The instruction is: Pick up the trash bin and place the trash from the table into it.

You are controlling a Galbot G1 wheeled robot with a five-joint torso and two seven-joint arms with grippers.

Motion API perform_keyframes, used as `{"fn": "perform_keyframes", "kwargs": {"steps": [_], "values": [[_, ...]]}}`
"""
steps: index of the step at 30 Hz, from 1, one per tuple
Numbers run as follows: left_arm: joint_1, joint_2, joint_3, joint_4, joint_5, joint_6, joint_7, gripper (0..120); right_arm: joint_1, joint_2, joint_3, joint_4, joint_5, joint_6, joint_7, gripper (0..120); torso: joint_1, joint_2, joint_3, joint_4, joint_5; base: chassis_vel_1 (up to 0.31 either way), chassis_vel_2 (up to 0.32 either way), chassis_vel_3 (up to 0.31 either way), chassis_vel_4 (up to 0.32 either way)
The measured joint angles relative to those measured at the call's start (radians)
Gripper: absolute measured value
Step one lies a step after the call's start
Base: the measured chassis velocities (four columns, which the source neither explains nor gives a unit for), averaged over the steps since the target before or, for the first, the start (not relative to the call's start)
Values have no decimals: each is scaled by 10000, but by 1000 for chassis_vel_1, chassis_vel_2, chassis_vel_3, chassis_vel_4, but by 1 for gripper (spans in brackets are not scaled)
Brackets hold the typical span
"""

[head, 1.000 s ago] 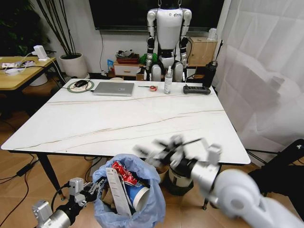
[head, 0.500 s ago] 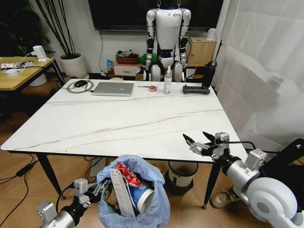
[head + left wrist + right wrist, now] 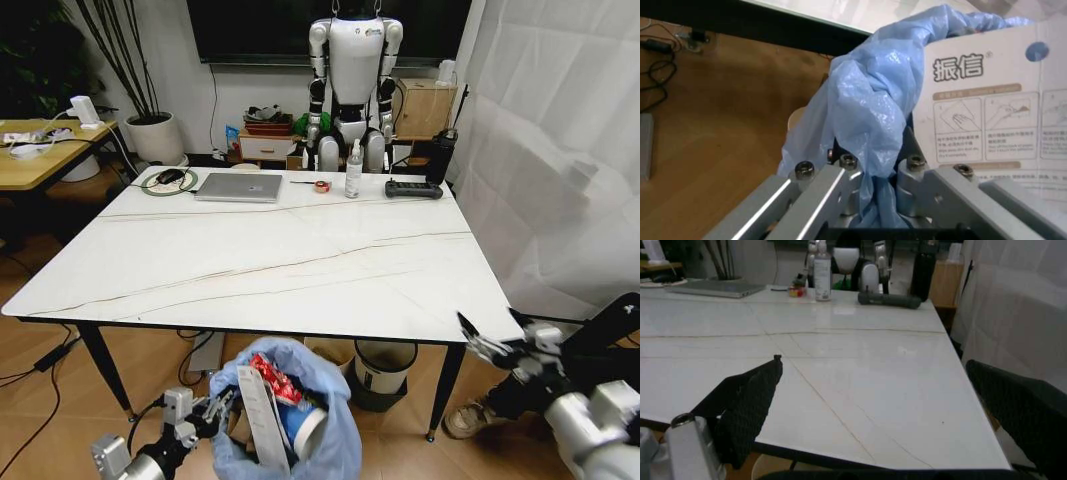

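Your left gripper (image 3: 212, 412) has its jaws clenched on the crinkled light-blue bag rim of the small trash bin (image 3: 318, 447), held below the near edge of the white marble-look surface (image 3: 270, 255). Your right gripper (image 3: 497, 340) hangs off the near right corner, jaws spread, empty.

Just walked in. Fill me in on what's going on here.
The robot is clearing trash into a bin. Its left hand is shut on the blue bag of the bin, holding it below the table's near edge. The bin already holds a white packet, a red can and a cup. The right hand is open and empty, off the table's near right corner. No litter shows on the tabletop.
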Motion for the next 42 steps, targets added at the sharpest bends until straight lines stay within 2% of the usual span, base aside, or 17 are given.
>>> {"fn": "perform_keyframes", "kwargs": {"steps": [3,8,17,25,42], "values": [[92,200,18,20,-136,-17,63,1,-256,1345,-61,22,-821,605,-365,100,0,1,0,-5,1,0,0,0,0],[186,368,23,169,-558,-47,125,1,-247,2022,-121,-87,-1273,1115,-857,100,-1,1,1,-1,-1,0,0,0,0],[218,426,103,728,-456,-725,147,1,-193,2052,-167,-102,-1271,1137,-892,100,0,0,1,-1,1,0,0,0,0],[167,326,113,882,-272,-1281,170,1,-170,2034,-184,-102,-1224,1098,-878,100,0,0,1,-1,2,0,0,0,0],[112,122,20,1093,-236,-1532,370,1,-155,2018,-197,-99,-1186,1071,-857,100,-28,-64,-28,0,2,0,0,0,0]]}}
